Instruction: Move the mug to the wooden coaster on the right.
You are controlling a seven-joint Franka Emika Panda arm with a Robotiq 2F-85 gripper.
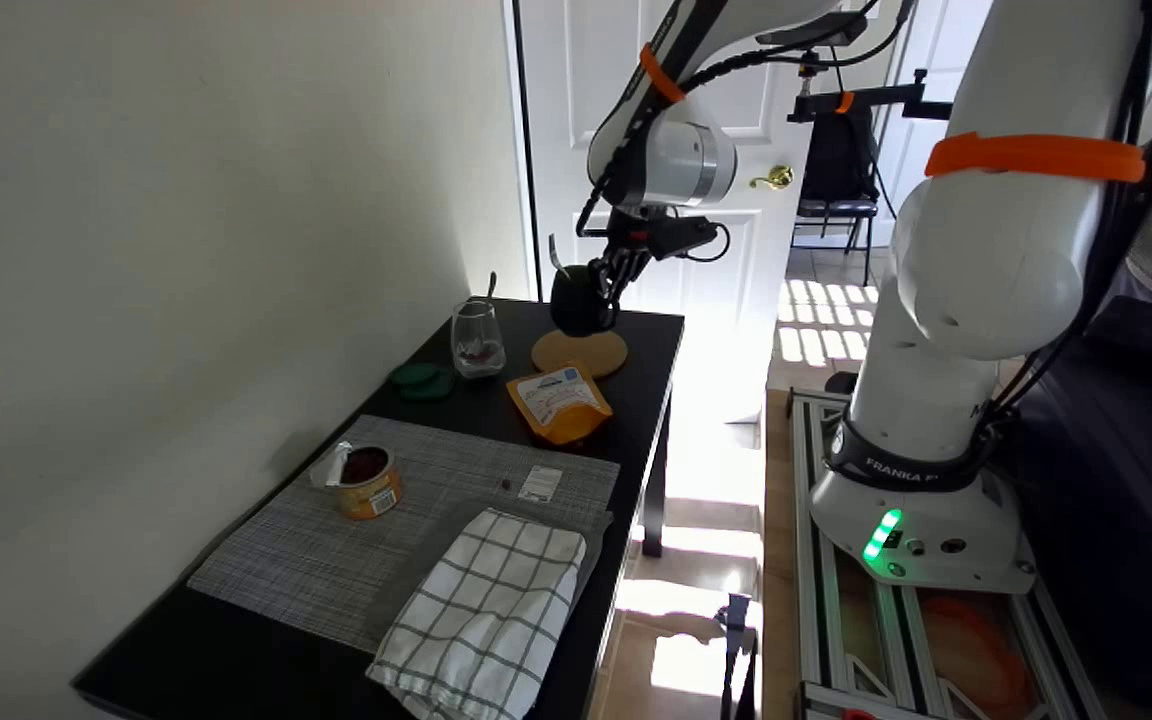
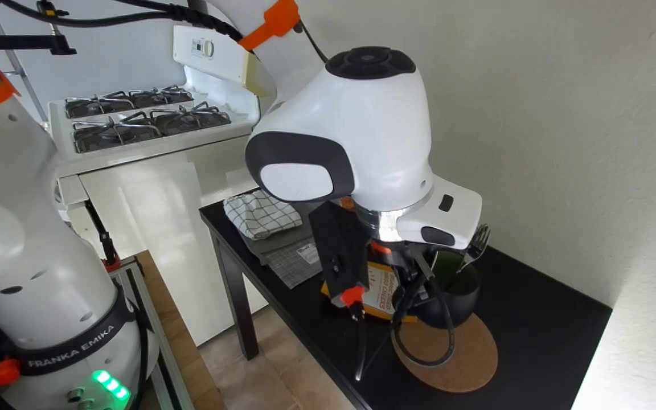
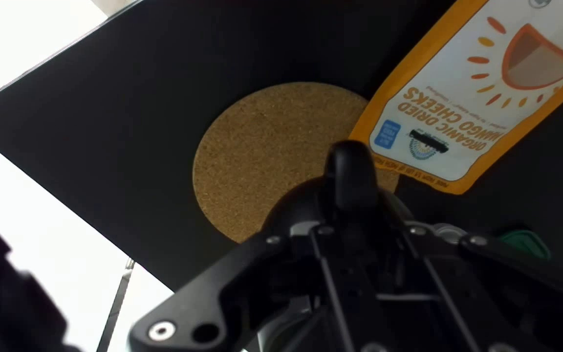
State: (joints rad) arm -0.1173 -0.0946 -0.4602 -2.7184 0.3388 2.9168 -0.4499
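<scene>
"Wrist view: what lies on the tabletop (image 3: 130, 122)?"

"A round tan coaster (image 3: 271, 146), partly hidden, and a bag (image 3: 467, 102) of dried mango. One end of the bag laps over the coaster's rim."

"And in an exterior view, where is the mug?"

"The tool (image 1: 608, 285) is clasped on the mug (image 1: 574, 300), at its handle side, and holds it in the air over the coaster."

"What else is near it?"

"A clear glass (image 1: 479, 350) stands close to the wall (image 1: 186, 200), with a thin stick (image 1: 492, 285) poking out of it. Two flat green things (image 1: 418, 376) overlap just beside the glass."

"And nearer the camera?"

"A gray placemat (image 1: 286, 580), carrying an open can (image 1: 371, 495) with its lid peeled up, and a small printed card (image 1: 540, 484). A checked towel (image 1: 496, 600) lies folded close by, on a darker gray cloth (image 1: 431, 550)."

"How does the mug look from above, in an exterior view?"

"Its open top faces up, greenish inside, and a fork (image 2: 479, 242) leans in it, tines up. The coaster shows below, partly crossed by a loop of cable (image 2: 451, 336). Fingers are mostly hidden there. A white stove (image 2: 163, 147) stands beyond the tabletop."
</scene>
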